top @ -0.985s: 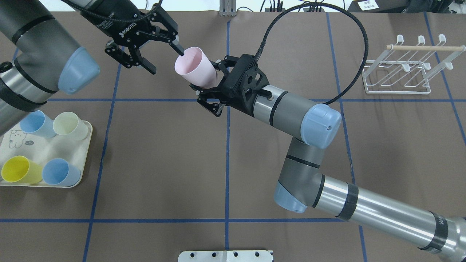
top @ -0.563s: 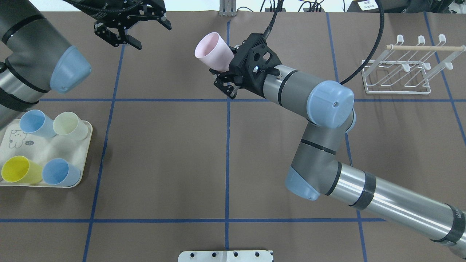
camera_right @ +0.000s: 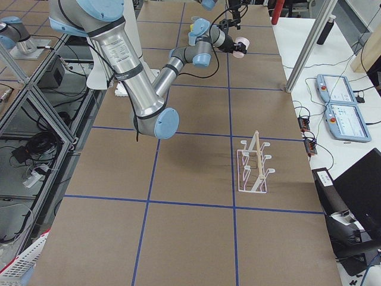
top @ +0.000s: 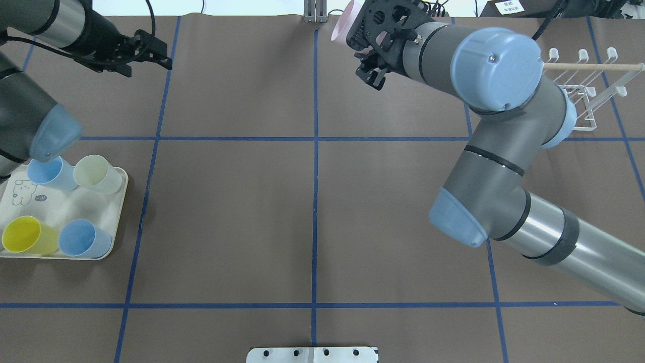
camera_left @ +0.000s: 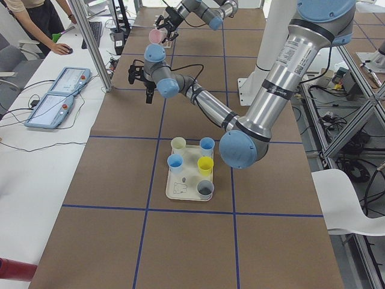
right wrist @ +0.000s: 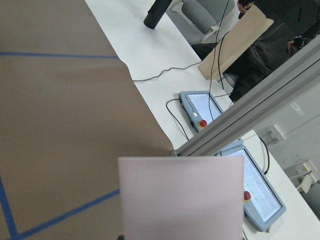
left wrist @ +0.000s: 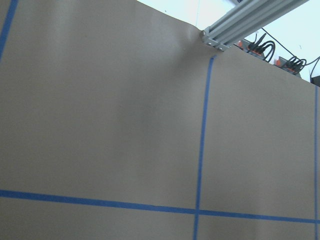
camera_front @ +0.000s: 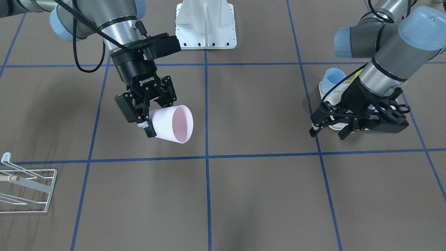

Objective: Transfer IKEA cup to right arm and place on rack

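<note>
Gripping the pink cup (camera_front: 173, 124) by its base in the right claw (camera_front: 152, 118) high above the surface, leaving its mouth free for the rack (camera_right: 256, 162); holding the left claw (camera_front: 328, 128) wide, empty.

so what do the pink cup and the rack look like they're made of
Pink cup: likely thin plastic, matte; even pastel colour, soft sheen inside. Rack: looks like white-coated metal wire, thin bent rods with capped tips; its dowel appears to be bare pale wood.
</note>
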Controlling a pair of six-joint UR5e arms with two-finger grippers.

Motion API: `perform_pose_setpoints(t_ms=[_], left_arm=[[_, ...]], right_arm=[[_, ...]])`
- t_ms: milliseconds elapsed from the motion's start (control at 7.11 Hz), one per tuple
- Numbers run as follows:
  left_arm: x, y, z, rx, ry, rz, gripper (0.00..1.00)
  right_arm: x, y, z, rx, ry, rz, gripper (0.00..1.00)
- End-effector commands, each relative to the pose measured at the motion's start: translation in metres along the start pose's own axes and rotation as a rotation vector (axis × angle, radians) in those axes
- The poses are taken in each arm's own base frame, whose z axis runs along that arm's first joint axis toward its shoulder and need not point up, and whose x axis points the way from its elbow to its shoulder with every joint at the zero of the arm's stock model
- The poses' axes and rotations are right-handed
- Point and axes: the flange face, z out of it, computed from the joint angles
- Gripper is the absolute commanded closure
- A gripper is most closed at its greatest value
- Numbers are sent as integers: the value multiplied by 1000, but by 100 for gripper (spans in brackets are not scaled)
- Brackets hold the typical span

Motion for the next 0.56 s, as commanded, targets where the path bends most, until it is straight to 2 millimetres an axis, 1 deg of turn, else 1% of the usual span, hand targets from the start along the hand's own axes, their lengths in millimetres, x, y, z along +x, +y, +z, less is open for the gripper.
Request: perform_pose_setpoints(t_ms=[0,141,281,422], left_arm=[[-71,5,-6,-8,-66,131,0],[-88,9,-7,-15,-81,173,0],[-93,10,-8,-16,-85,178,0],[-93,10,-8,-16,-82,180,0]], right_arm=[[66,48,3,-157,49,-261,66],[104,69,-3,-212,30,-378,67],[142,101,-10,-269,3,-496,67],[171,144,-15,-345,-15,-668,70]])
